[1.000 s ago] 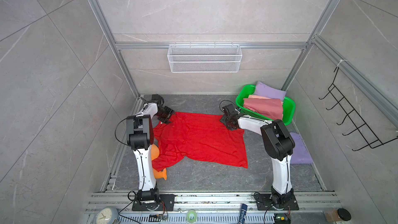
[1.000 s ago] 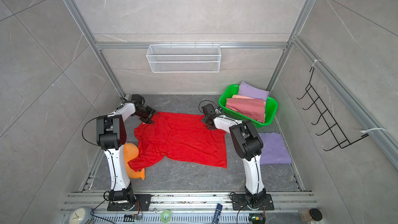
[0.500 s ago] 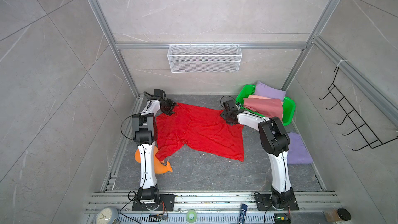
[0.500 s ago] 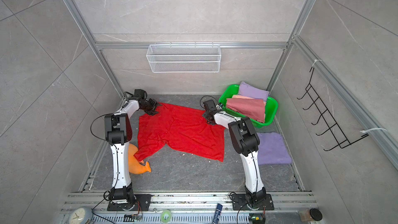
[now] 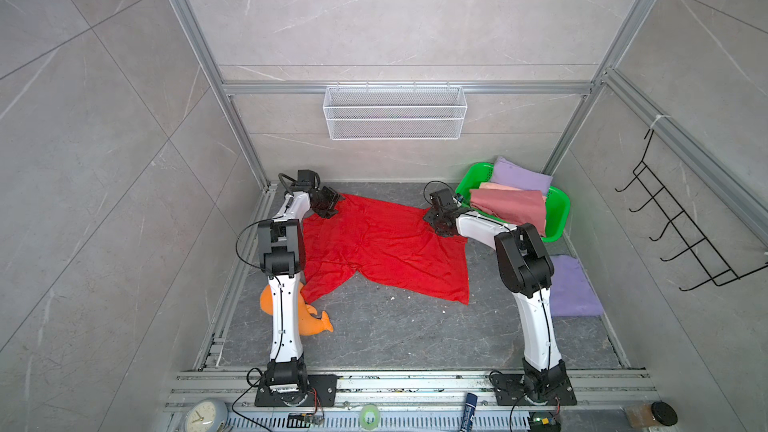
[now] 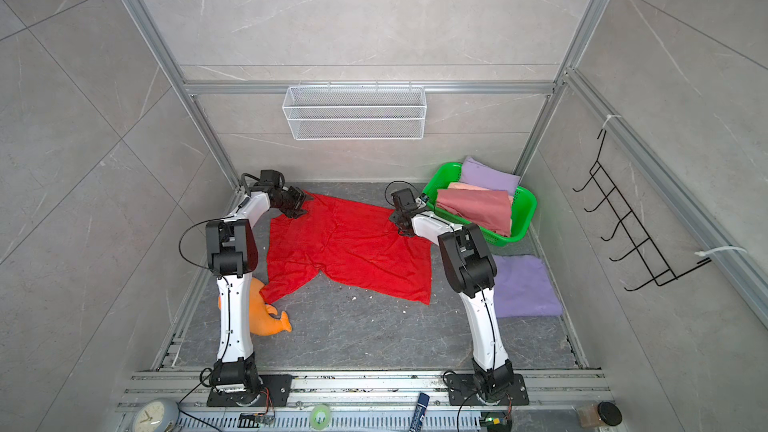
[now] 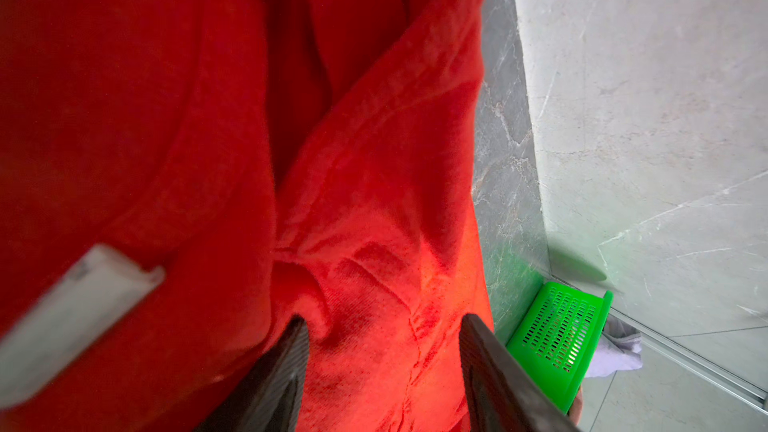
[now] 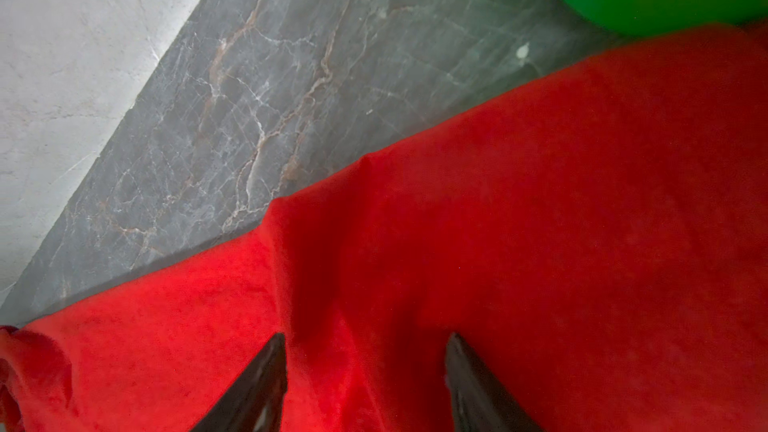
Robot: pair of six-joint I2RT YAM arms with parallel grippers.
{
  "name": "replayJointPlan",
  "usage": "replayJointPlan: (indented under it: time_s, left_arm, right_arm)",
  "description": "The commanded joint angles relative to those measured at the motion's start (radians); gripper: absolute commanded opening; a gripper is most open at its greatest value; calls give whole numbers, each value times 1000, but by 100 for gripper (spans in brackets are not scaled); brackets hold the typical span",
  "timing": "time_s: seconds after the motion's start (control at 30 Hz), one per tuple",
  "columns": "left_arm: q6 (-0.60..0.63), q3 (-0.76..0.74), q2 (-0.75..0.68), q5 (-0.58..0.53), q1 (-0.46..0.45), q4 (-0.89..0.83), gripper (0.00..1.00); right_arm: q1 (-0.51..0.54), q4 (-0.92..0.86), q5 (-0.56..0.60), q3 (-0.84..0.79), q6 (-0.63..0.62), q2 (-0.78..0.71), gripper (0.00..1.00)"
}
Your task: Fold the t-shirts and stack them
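1. The left gripper (image 7: 380,320) has its jaws about half open. A raised fold of the red shirt (image 5: 382,251) sits between the fingers (image 7: 291,351), which touch the cloth but are not clamped on it.
2. The right gripper (image 8: 365,336) is also about half open, with its fingers on the shirt corner just beside the green basket (image 5: 561,201).
3. In both top views the red shirt lies spread out on the floor, to the left of the basket. A rose shirt (image 5: 511,205) lies inside the basket.
4. Compared with one second ago, both grippers are farther back, nearer the level of the basket. The far edge of the shirt came with them, and the jaws are as wide as before.
5. A white strip (image 7: 79,317) on the shirt is blurred, so nothing on it can be read.
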Motion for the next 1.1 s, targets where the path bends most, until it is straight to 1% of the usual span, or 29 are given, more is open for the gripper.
replayJointPlan:
  time_s: [0.0, 0.27, 0.4, 0.47, 0.6, 0.7, 0.83, 0.9, 1.07]
  left_arm:
    - [34, -7, 48, -55, 10, -22, 62]
    - [71, -8, -15, -57, 20, 5, 62]
    - [96, -55, -90, -51, 20, 16, 62]
    - [113, -101, -144, -57, 19, 16, 62]
    - [187, -203, -276, -115, 18, -50, 62]
    - [223, -334, -392, -155, 19, -58, 62]
    - [267, -491, -551, -220, 19, -77, 62]
    - [287, -549, -615, -223, 17, -106, 62]
    - [324, -723, -781, -282, 1, -184, 63]
  right_arm:
    - [-11, -89, -46, -16, -10, 87, 62]
    - [-11, -134, -21, -41, -46, -2, 62]
    - [-11, -163, 0, -72, -102, -73, 62]
    - [-11, -165, 2, -103, -128, -124, 62]
    - [-10, -141, -36, -177, -162, -228, 63]
    - [-9, -140, -89, -225, -179, -292, 63]
    - [-7, -142, -145, -312, -172, -379, 63]
    - [-8, -148, -158, -353, -166, -420, 63]
    - [-2, -197, -169, -434, -160, -504, 63]
